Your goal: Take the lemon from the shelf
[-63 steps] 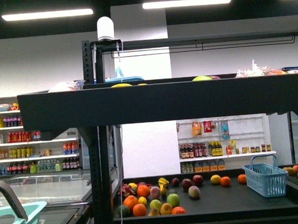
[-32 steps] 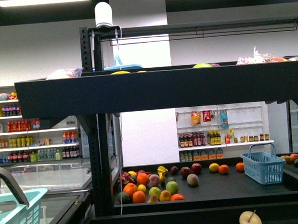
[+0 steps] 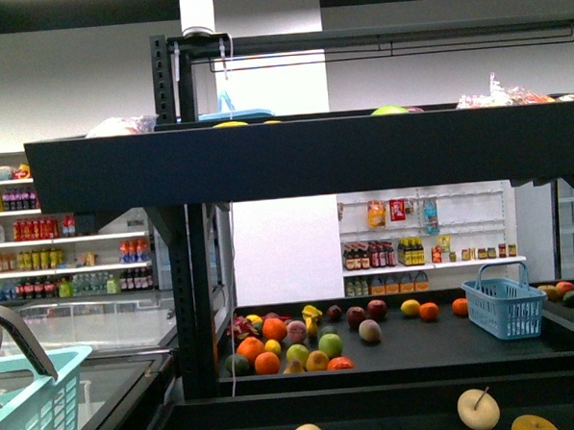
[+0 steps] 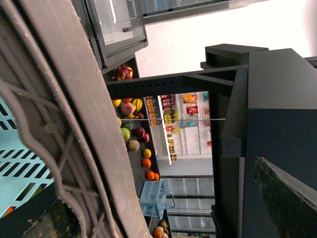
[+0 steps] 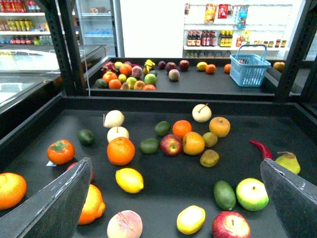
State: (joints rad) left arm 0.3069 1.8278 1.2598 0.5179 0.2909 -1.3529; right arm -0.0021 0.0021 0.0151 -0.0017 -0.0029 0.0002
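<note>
Front view: black shelf (image 3: 313,161) showing three decks; one blue basket (image 3: 505,308) sitting on middle deck (image 3: 419,354), one teal basket (image 3: 33,411) showing lower left.
Left wrist view: left gripper (image 4: 171,161) showing two fingers (image 4: 287,198); cannot tell whether gripping.
Right wrist view: right gripper (image 5: 174,161) hanging spread wide, gripping nothing; two yellow fruits lying apart on near deck (image 5: 163,191): lemon (image 5: 129,179), second lemon (image 5: 191,219).

Right gripper (image 5: 174,166) hangs with jaws spread wide, empty; left gripper (image 4: 283,199) shows both fingers.
</note>
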